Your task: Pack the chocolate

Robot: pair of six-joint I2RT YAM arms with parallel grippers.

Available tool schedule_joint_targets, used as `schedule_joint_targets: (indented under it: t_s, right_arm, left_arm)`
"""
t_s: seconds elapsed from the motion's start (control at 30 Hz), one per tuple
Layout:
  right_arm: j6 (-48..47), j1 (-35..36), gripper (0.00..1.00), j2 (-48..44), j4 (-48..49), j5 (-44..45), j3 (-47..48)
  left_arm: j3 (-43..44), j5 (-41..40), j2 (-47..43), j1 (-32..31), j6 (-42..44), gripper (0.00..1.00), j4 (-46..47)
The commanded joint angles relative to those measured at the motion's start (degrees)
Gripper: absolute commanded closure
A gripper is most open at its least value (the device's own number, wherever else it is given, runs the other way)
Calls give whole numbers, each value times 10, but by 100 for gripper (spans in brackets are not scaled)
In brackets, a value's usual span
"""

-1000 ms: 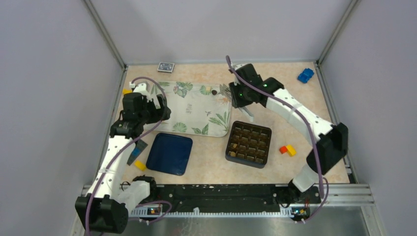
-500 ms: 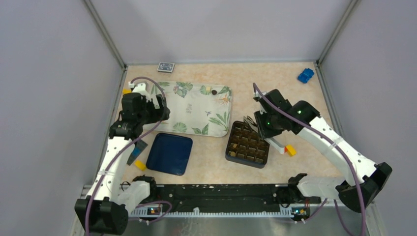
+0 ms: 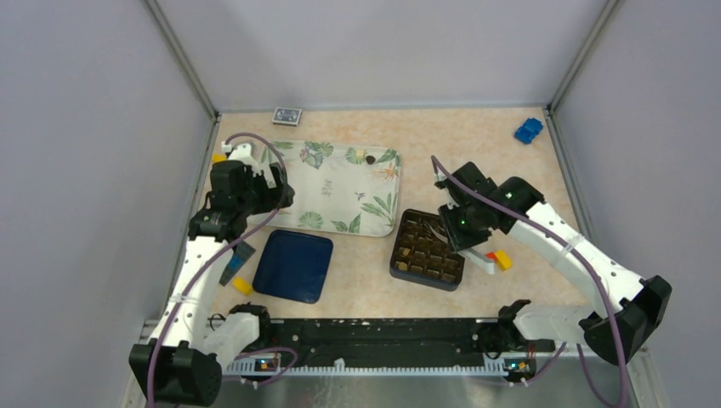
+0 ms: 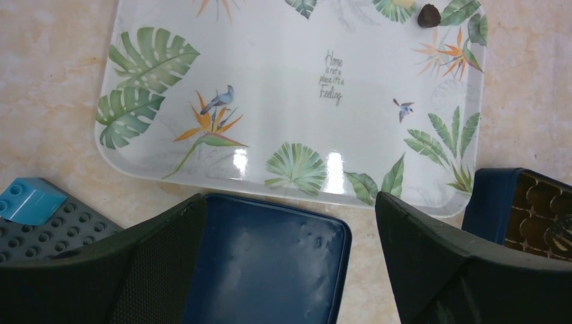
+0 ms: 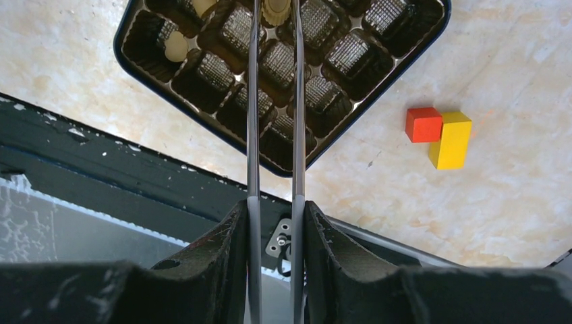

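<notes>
The dark gridded box [image 3: 429, 249] sits right of centre, with a few tan chocolate pieces [image 3: 405, 252] in its cells. My right gripper [image 3: 465, 223] hangs over the box's far right corner, shut on metal tongs [image 5: 253, 101]. In the right wrist view the tong tips pinch a tan chocolate [image 5: 276, 10] above the box [image 5: 135, 57]. One dark chocolate [image 3: 371, 159] lies on the leaf-print tray [image 3: 340, 191], also seen in the left wrist view [image 4: 428, 15]. My left gripper [image 3: 263, 200] is open and empty, over the tray's near left edge [image 4: 202, 177] and the blue lid [image 4: 270, 263].
The dark blue lid [image 3: 293, 265] lies in front of the tray. Red and yellow blocks [image 3: 497, 258] lie right of the box. A blue toy [image 3: 528, 130] is far right, a card deck [image 3: 287, 116] at the back, a grey studded plate [image 3: 238, 259] and yellow block [image 3: 241, 286] at left.
My right arm swung with the tongs from the tray's far right corner back to above the gridded box, then settled slightly lower. The left arm has not moved.
</notes>
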Motion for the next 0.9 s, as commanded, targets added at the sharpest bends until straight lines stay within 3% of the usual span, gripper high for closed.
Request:
schedule_joint_targets:
  t_s: [0.0,0.2,0.33,0.43,0.87]
  right_arm:
    - [-15,6,99,7,20,-14,-1]
    - [-19,7,95,15,35,-25,-12]
    - [-18,7,77,18,44,-25,-16]
    - [-18,7,69,21,45,-23,-13]
    - [-23,7,67,27,23,4,39]
  left_arm:
    - [22,8,2,2,-9,1,21]
    - [24,9,6,2,-10,1,21]
    - [25,11,7,2,-10,1,21]
    - [25,13,7,2,-11,1,20]
    - [21,20,10,2,-12,1,25]
